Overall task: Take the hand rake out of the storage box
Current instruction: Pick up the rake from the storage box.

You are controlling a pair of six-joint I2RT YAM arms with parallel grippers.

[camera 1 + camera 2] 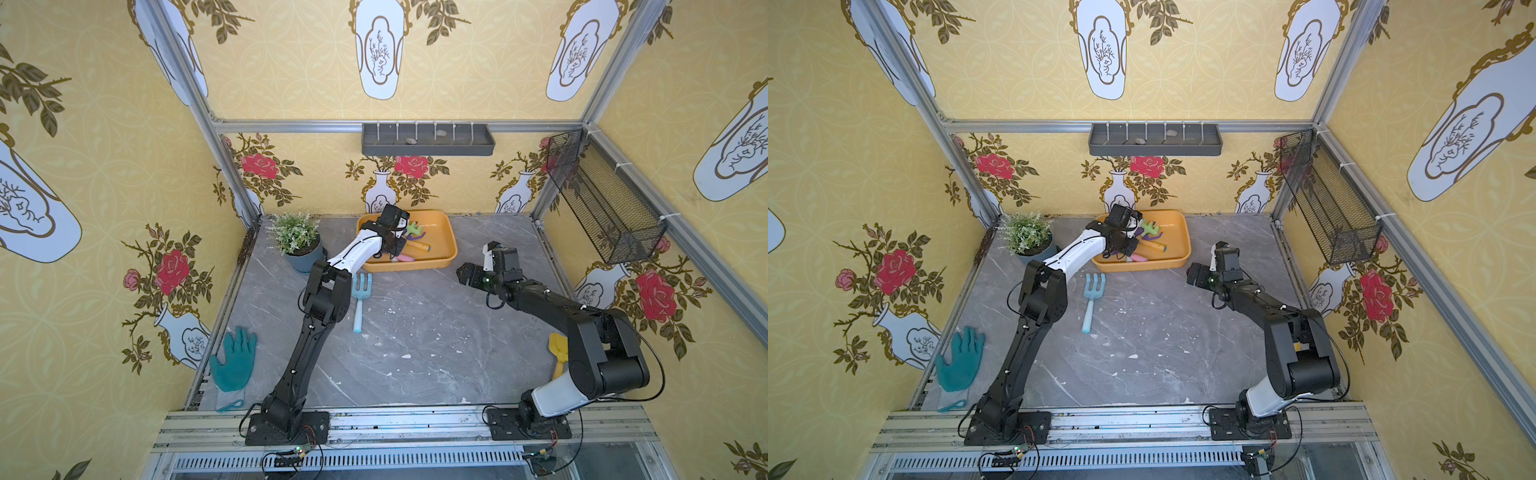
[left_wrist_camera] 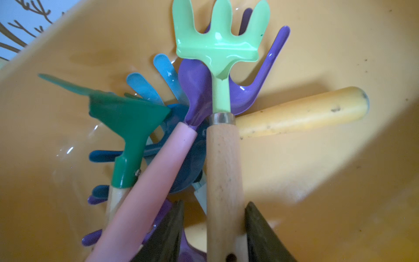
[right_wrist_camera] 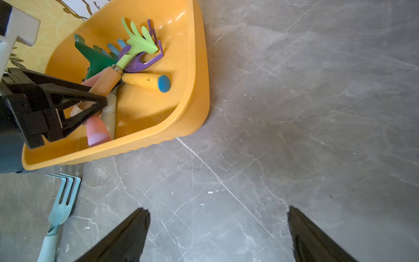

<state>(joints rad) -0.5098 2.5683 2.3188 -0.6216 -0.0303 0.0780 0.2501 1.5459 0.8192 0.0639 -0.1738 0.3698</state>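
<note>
- Aluminium rail (image 1: 415,419) fronts a grey marble tabletop (image 1: 436,332), floral yellow wallpaper (image 1: 291,75) around.
- Left gripper (image 2: 215,204) straddles the wooden handle of the light-green hand rake (image 2: 221,40) inside the storage box (image 1: 446,249); grip unclear.
- Right gripper (image 3: 217,209) gapes over the marble.

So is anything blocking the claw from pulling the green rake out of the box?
Nothing visible lies over the rake; it is the top tool, its handle between the left gripper's jaws. A pink handle crowds one side. Only the box wall must be cleared.
</note>
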